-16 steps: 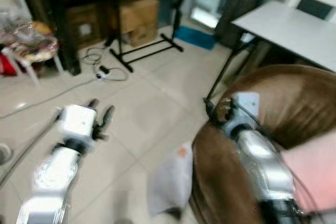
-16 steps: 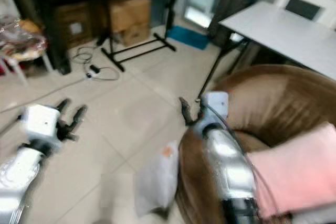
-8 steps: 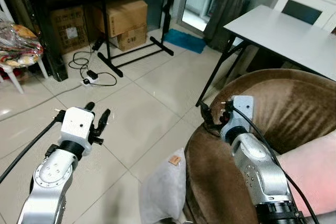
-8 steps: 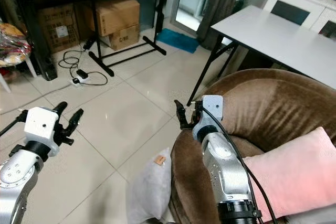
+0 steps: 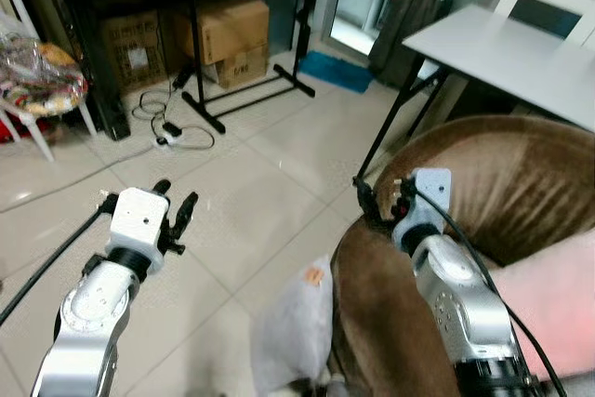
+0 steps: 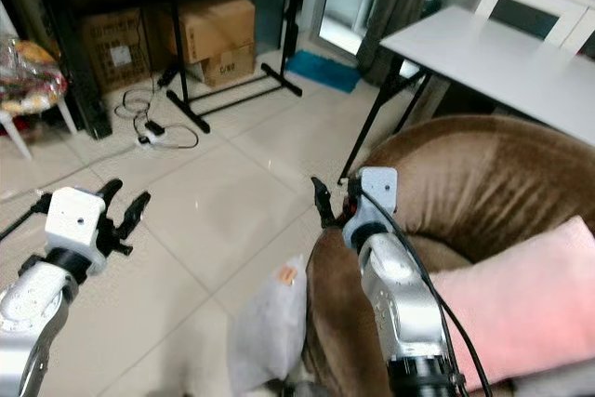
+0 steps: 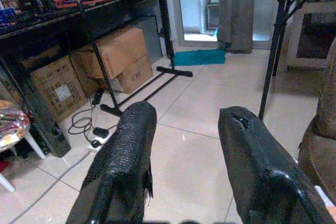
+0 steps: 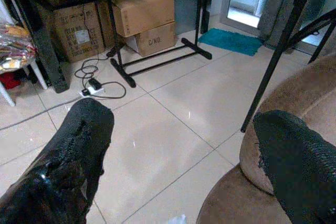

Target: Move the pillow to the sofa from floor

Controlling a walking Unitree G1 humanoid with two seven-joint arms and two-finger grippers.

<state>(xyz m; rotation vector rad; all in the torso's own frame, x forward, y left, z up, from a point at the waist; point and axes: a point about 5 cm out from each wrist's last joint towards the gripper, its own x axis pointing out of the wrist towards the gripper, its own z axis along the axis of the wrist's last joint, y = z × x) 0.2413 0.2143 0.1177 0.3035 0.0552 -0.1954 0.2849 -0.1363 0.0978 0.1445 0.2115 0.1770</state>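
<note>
Presently, all places are taken from the brown sofa [image 5: 502, 192], a rounded, plush, velvety piece. Far to its left a stool [image 5: 37, 90] carries a crinkled plastic-wrapped bundle. Nearer, the left gripper [image 5: 174, 204] hangs over the glossy tiled floor [image 5: 270, 183], well apart from the sofa, its textured black fingers [image 7: 126, 150] spread apart and empty. Behind it, further from the sofa, stand cardboard boxes [image 5: 228, 34] under a dark shelf, a black metal rack base [image 5: 251, 90], and a cable with a power strip [image 5: 172, 132] trailing across the tiles. The grey pillow [image 6: 270, 323], soft and crumpled with a small orange tag, lies on the floor leaning against the sofa's left arm. The right gripper [image 6: 337, 202] is just above that arm's front edge, fingers [image 8: 79, 145] wide apart, holding nothing. A pink cushion [image 6: 521, 295] lies on the sofa seat. Behind the sofa stands a white folding desk [image 5: 511, 53] with black legs, with a teal mat [image 5: 339, 72] to its left by the doorway.
</note>
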